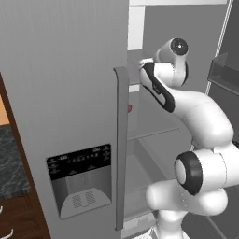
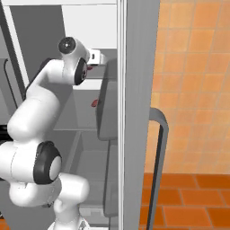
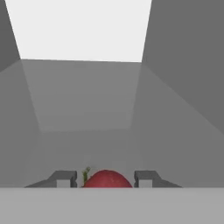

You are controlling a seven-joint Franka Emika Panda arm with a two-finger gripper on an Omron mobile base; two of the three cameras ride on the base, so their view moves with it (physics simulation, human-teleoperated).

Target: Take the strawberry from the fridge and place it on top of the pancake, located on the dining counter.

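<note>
The fridge (image 1: pixel 65 84) stands with its right door open, and my arm reaches onto an upper shelf inside. In the hand view the strawberry (image 3: pixel 107 180), red and rounded with a green leaf, sits between my two fingertips. My gripper (image 3: pixel 105 179) is open around it, a finger on each side. From the right base view the hand is deep in the fridge (image 2: pixel 139 90), with a speck of the strawberry (image 2: pixel 90 68) red below the gripper (image 2: pixel 93 65). The pancake and the dining counter are out of view.
Grey shelf walls and a white back panel (image 3: pixel 83 30) enclose the hand. Another small red thing (image 2: pixel 94 103) lies on the shelf below. The open door's bins (image 2: pixel 108 103) hang close by the arm. An orange tiled wall (image 2: pixel 193 90) is to the right.
</note>
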